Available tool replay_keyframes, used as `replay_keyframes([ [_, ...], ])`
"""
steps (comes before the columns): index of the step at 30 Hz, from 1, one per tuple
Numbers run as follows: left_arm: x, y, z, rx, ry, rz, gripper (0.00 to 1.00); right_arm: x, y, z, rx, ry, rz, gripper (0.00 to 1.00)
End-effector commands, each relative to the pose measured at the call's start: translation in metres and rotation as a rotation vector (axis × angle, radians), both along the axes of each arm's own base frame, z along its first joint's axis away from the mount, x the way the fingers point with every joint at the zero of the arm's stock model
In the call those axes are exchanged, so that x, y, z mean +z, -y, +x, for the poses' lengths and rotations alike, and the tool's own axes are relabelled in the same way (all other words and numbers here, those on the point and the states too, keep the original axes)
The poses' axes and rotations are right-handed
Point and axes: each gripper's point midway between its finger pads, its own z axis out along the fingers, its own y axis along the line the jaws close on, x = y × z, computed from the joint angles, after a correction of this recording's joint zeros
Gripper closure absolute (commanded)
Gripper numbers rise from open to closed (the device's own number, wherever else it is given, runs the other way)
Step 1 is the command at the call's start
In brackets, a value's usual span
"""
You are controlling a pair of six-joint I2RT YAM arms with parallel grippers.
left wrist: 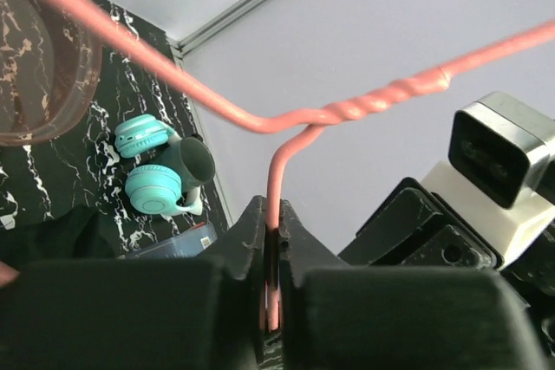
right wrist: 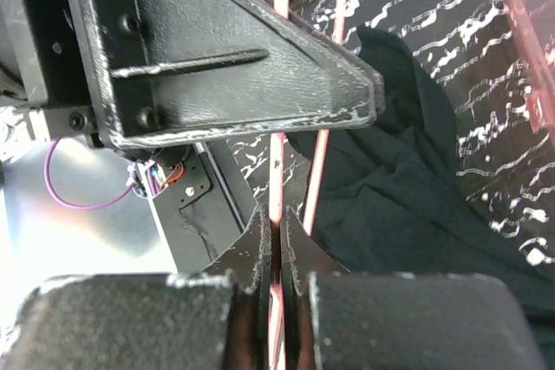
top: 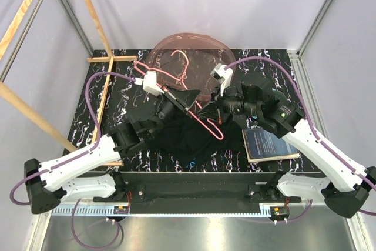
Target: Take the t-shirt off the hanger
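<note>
The thin pink wire hanger (top: 176,74) is held above the table by both grippers, its hook toward the back. My left gripper (top: 187,101) is shut on the wire just below the twisted neck (left wrist: 347,113), as the left wrist view (left wrist: 274,227) shows. My right gripper (top: 209,110) is shut on another pink wire, seen in the right wrist view (right wrist: 277,227). The black t-shirt (top: 176,136) lies crumpled on the table under the hanger (right wrist: 408,197). The wires that show are bare. The hanger's lower corner (top: 218,135) hangs over the shirt.
A pink see-through basin (top: 191,54) stands at the back centre. A dark book (top: 267,144) lies front right. Teal headphones (left wrist: 152,171) sit on the marbled black table (top: 123,110). Wooden frame bars (top: 106,92) stand at the left.
</note>
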Motion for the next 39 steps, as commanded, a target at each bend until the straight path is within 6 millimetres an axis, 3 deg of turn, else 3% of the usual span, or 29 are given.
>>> replay_keyframes([
  [1, 0.029, -0.007, 0.014, 0.090, 0.034, -0.089, 1.00, 0.031, 0.000, -0.005, -0.008, 0.015, 0.077, 0.99],
  [2, 0.031, -0.006, 0.017, 0.102, 0.044, -0.099, 1.00, 0.032, 0.004, 0.003, -0.068, 0.011, 0.071, 0.75],
  [5, 0.035, -0.016, 0.031, 0.200, 0.048, -0.101, 1.00, 0.025, 0.018, 0.017, -0.222, -0.046, 0.039, 0.36],
  [6, 0.034, -0.016, 0.035, 0.227, 0.040, -0.098, 1.00, 0.024, 0.023, 0.019, -0.253, -0.052, 0.032, 0.18],
  [9, 0.050, -0.027, 0.044, 0.295, 0.058, -0.159, 1.00, 0.023, 0.041, 0.015, -0.299, -0.018, 0.013, 0.00],
  [13, 0.061, -0.026, 0.044, 0.285, 0.028, -0.178, 1.00, 0.017, 0.053, 0.009, -0.279, 0.057, -0.018, 0.00],
  [17, 0.067, -0.028, 0.036, 0.251, 0.009, -0.215, 1.00, 0.003, 0.055, 0.003, -0.244, 0.083, -0.018, 0.07],
  [21, 0.062, -0.034, 0.030, 0.235, -0.017, -0.260, 1.00, 0.013, 0.054, 0.000, -0.221, 0.154, 0.050, 0.15],
  [24, 0.062, -0.037, 0.027, 0.229, -0.022, -0.269, 1.00, 0.019, 0.052, 0.000, -0.216, 0.197, 0.097, 0.24],
  [25, 0.064, -0.039, 0.025, 0.226, -0.021, -0.276, 1.00, 0.016, 0.050, 0.001, -0.213, 0.199, 0.098, 0.33],
  [28, 0.064, -0.038, 0.023, 0.212, -0.024, -0.281, 1.00, 0.021, 0.047, 0.004, -0.208, 0.222, 0.118, 0.44],
  [30, 0.065, -0.039, 0.021, 0.205, -0.024, -0.283, 1.00, 0.022, 0.044, 0.006, -0.200, 0.229, 0.122, 0.43],
  [31, 0.063, -0.038, 0.021, 0.204, -0.025, -0.277, 1.00, 0.024, 0.043, 0.005, -0.197, 0.233, 0.126, 0.39],
  [32, 0.063, -0.039, 0.021, 0.202, -0.025, -0.277, 1.00, 0.026, 0.044, 0.007, -0.203, 0.238, 0.127, 0.29],
  [34, 0.060, -0.039, 0.021, 0.203, -0.032, -0.266, 1.00, 0.028, 0.046, 0.008, -0.217, 0.247, 0.128, 0.28],
  [39, 0.059, -0.034, 0.020, 0.184, -0.036, -0.242, 1.00, 0.033, 0.046, 0.005, -0.210, 0.248, 0.142, 0.42],
])
